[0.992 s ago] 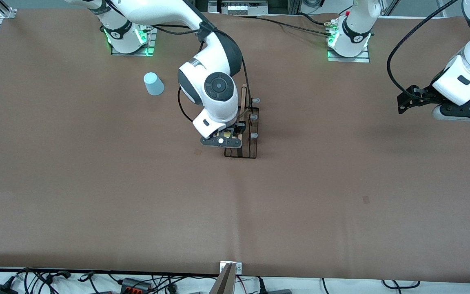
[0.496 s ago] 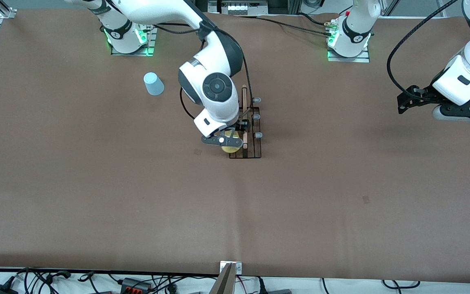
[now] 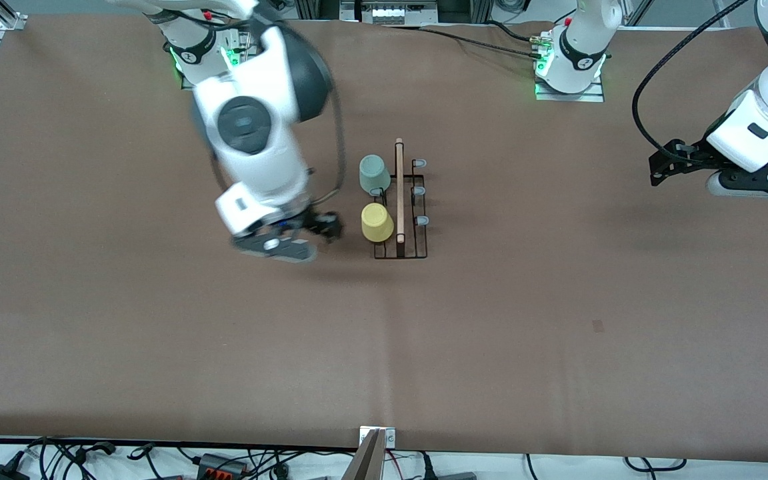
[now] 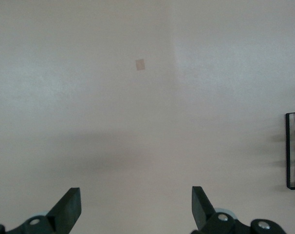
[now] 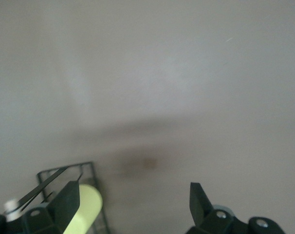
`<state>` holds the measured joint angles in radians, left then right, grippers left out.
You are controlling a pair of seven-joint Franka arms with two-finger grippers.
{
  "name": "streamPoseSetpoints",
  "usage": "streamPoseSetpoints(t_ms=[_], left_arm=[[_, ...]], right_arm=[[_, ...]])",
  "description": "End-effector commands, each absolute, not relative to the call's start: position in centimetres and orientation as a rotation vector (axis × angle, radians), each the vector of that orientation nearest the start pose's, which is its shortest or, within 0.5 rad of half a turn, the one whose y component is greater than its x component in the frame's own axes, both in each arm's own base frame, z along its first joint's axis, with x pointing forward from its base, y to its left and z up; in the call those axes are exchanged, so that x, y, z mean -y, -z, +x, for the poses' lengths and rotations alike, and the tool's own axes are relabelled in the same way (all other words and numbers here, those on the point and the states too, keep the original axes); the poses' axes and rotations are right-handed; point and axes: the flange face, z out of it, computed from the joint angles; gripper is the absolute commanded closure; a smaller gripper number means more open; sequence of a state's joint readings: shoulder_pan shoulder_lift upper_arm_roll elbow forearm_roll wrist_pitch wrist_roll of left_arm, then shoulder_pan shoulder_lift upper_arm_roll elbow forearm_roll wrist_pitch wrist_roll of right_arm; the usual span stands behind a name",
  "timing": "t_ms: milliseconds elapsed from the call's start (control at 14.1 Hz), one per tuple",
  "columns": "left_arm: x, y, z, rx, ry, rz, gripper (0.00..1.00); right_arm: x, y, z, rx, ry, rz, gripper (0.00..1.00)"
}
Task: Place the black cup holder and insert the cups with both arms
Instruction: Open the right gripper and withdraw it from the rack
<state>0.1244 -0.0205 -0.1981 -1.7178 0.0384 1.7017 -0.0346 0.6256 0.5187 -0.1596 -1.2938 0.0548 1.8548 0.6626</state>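
The black cup holder [image 3: 415, 253] stands mid-table with its wooden rod on top. A yellow cup [image 3: 377, 223] and a pale green cup [image 3: 374, 173] sit upside down on its pegs on the side toward the right arm's end. The three grey-tipped pegs on the other side are bare. My right gripper [image 3: 325, 228] is open and empty, over the table beside the yellow cup. Its wrist view [image 5: 134, 204] shows the yellow cup [image 5: 87, 208] and the holder's wire [image 5: 64, 171]. My left gripper [image 3: 659, 171] waits open over the left arm's end [image 4: 136, 207]. The blue cup is hidden.
A small tape patch [image 3: 598, 326] lies on the brown table cover, nearer the front camera than the left gripper. The holder's end [image 4: 293, 151] shows at the edge of the left wrist view. The arm bases [image 3: 569, 73] stand along the table's back edge.
My right gripper let go of the yellow cup on its peg and swung away toward the right arm's end. The green cup has come into view; the arm now covers the blue cup.
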Motion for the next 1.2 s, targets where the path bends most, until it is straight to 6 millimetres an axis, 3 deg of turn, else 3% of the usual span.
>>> streamPoseSetpoints(t_ms=[0, 283, 496, 638, 992, 1134], left_arm=[[3.9, -58.3, 55.1, -0.063, 0.018, -3.117, 0.00], [3.9, -58.2, 55.2, -0.063, 0.015, -3.117, 0.00], [3.9, -58.3, 55.1, -0.063, 0.015, -3.116, 0.00], [3.9, -58.3, 55.1, -0.063, 0.015, -3.116, 0.00], [3.9, -58.2, 55.1, -0.063, 0.006, -3.117, 0.00], [3.9, -58.1, 55.0, -0.058, -0.004, -3.116, 0.00]], right_arm=[[-28.9, -46.4, 63.9, -0.290, 0.031, -3.139, 0.00], [-24.0, -47.8, 65.4, -0.278, 0.028, -3.140, 0.00], [-18.6, -51.5, 66.1, -0.328, 0.080, -3.084, 0.00], [-13.7, -53.4, 66.1, -0.348, 0.084, -3.059, 0.00], [-1.6, -55.5, 65.0, -0.208, 0.058, -3.085, 0.00], [1.0, -56.3, 64.3, -0.145, 0.044, -3.088, 0.00]])
